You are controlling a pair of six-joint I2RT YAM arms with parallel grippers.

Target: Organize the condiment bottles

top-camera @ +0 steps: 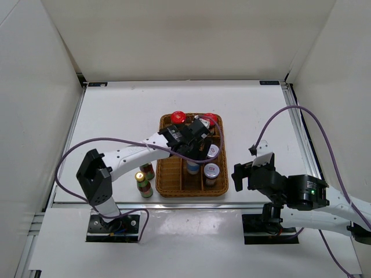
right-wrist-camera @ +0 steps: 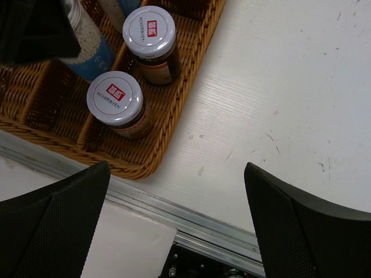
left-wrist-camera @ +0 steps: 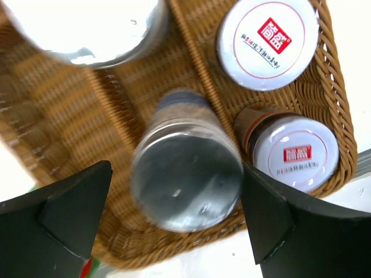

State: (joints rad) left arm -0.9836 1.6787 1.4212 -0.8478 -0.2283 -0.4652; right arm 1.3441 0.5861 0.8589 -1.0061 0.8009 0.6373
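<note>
Each of the two short jars carries a pale round lid printed with a thin red ring and a red square holding white Chinese characters – the small line of type beside it is too fine to read. The near jar (right-wrist-camera: pixel 115 98) and the far jar (right-wrist-camera: pixel 149 30) stand upright, one behind the other, in the right-hand compartment of the wicker tray (top-camera: pixel 191 193), a brown woven basket with woven dividers, set on the white bench (top-camera: pixel 261 116). In the middle compartment stands a tall bottle (left-wrist-camera: pixel 186 188) with a smooth, dull silver cap and a white-and-blue body; the left gripper (left-wrist-camera: pixel 177 174) hangs over it with its black fingers apart, one on each side of the cap, and I cannot tell whether the right-hand finger touches it. A second silver cap (left-wrist-camera: pixel 87 29) sits farther back in the tray. Two red-capped bottles (top-camera: pixel 178 117) (top-camera: pixel 213 120) stand at the tray's far end. Two slim dark bottles (top-camera: pixel 143 184) (top-camera: pixel 148 170) – one showing a yellow cap – stand on the bench just beside the tray's left wall. The right gripper (right-wrist-camera: pixel 177 168) is spread wide above bare bench near the tray's right corner, holding nothing.
</note>
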